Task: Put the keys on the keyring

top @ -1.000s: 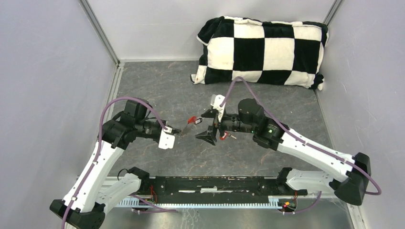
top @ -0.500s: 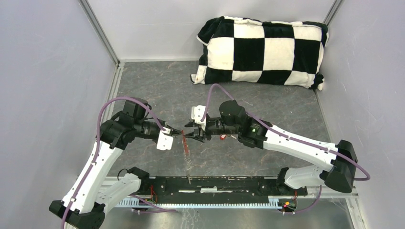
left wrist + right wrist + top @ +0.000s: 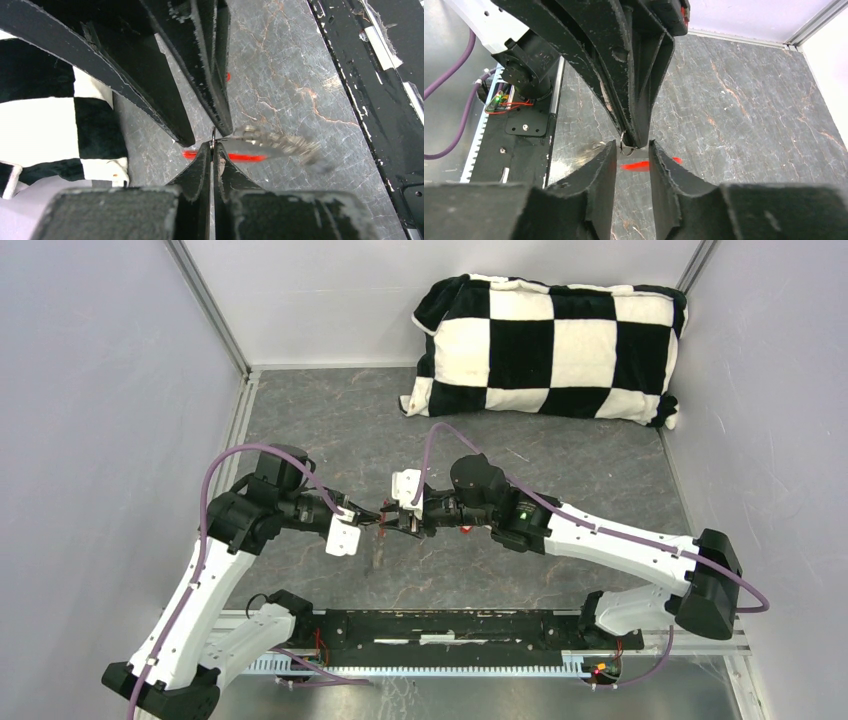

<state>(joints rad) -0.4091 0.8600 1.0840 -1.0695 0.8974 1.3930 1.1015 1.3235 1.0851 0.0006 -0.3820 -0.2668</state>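
Observation:
My left gripper (image 3: 213,146) is shut on a thin silver ring of the keyring (image 3: 250,157). Its red fob and chain hang below, blurred by swinging. From above, the keyring (image 3: 380,553) is a faint streak under the left gripper (image 3: 374,520). My right gripper (image 3: 630,150) faces the left one tip to tip. Its jaws stand apart, either side of the ring (image 3: 626,145) and the left fingertips (image 3: 640,134), with a gap showing. One of the keys, red-headed (image 3: 466,530), lies on the table beneath the right arm. The right gripper (image 3: 392,522) nearly meets the left.
A black-and-white checkered pillow (image 3: 548,348) lies at the back right. The black base rail (image 3: 450,625) runs along the near edge. Grey walls close in both sides of the dark marbled table (image 3: 330,430).
The right arm moved left until its gripper met the left one, and its jaws narrowed. The red fob dropped from sticking out sideways and now hangs and swings.

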